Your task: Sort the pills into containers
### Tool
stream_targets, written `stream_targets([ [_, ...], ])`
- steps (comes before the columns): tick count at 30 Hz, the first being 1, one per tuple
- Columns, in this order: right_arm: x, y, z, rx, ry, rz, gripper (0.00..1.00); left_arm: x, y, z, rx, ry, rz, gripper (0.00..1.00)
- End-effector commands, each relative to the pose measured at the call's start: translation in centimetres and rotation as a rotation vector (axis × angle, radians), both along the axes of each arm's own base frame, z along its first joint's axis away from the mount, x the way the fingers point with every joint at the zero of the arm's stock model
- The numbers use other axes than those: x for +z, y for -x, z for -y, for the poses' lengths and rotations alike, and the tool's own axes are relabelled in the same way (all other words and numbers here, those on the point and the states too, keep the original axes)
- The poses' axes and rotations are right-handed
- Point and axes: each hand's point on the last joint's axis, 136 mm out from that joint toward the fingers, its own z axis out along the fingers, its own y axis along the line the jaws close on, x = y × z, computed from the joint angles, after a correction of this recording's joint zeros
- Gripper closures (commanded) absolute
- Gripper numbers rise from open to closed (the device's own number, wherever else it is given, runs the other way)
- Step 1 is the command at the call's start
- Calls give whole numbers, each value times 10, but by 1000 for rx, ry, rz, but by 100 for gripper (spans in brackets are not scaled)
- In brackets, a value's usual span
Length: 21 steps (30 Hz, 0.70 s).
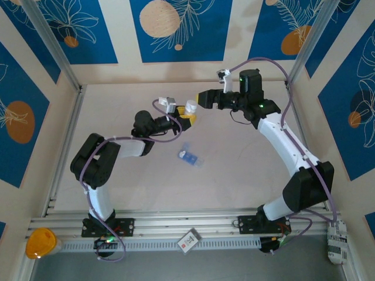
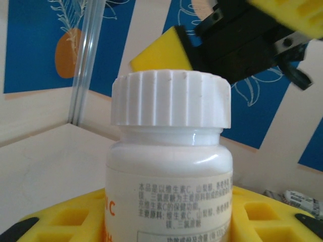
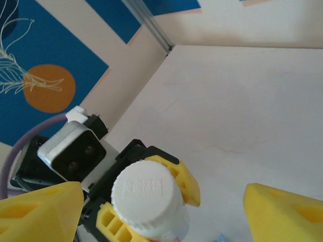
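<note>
So my left jaws were clamped on the white-capped bottle (image 1: 188,112), out past the middle of the bench (image 1: 246,170) toward its far edge. My right jaws were spread wide just beside the cap (image 3: 146,194) and, as far as I could see, weren't gripping anything. The little blue pill box (image 1: 190,157) lay around the bench's middle, well apart from both, with nothing touching it.

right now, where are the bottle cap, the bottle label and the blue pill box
bottle cap (image 2: 170,98): left wrist view, ribbed side
bottle label (image 2: 186,204): left wrist view, printed text
blue pill box (image 1: 192,158): top external view, its middle
</note>
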Motion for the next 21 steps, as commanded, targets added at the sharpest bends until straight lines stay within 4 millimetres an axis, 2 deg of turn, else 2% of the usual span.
stream_targets([
  [1, 8, 9, -19, 96, -2, 35, 18, 22, 7, -1, -61, 44, 58, 100],
  [8, 0, 8, -30, 117, 3, 20, 26, 24, 10, 0, -74, 50, 55, 100],
  [11, -1, 8, -30, 114, 3, 15, 33, 24, 10, -1, -76, 50, 55, 100],
  [17, -5, 8, -32, 119, 2, -5, 54, 27, 10, 0, -81, 56, 55, 100],
  [21, -12, 10, -35, 109, 16, -24, 59, 31, 9, 0, -75, 58, 60, 100],
])
